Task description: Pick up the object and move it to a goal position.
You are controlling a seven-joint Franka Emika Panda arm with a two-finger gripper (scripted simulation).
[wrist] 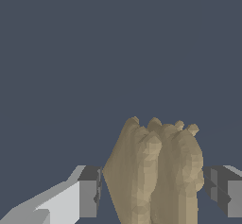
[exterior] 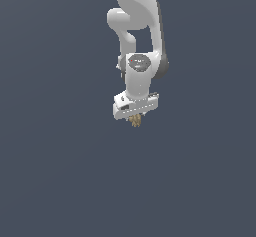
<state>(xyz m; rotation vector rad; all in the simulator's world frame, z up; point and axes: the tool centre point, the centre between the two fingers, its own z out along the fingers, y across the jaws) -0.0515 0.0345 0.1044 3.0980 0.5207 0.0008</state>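
- Looking at the biggest thing first: the white robot arm (exterior: 136, 41) comes down from the top of the exterior view with its wrist pointing straight down. My guess is that this posture keeps the load hanging under the hand so it can't slide sideways.
- Next is the gripper (exterior: 135, 117), a wide white block at the bottom of the arm. Its body hides most of what it's holding in the exterior view, so only a little tan tip pokes out below it.
- Then the fingers (wrist: 88, 198), dark grey pads on white stems in the wrist view. They sit on either side of the lump. The pad on one side looks pressed against it, the other is touching or just beside it, so I read this as closed on the thing and not spread wide.
- Smallest is the object (wrist: 156, 171), a tan-brown knobbly lump with little bumps along its far end. It's between the two pads, sticking out past them away from the wrist.
- It seems to be off the ground, though the flat grey background has no shadow or edge to confirm it.
- I can't see any goal marker in either view, so I can't tell how far it has to travel. I'd say the grab is done and the carry is what's left.
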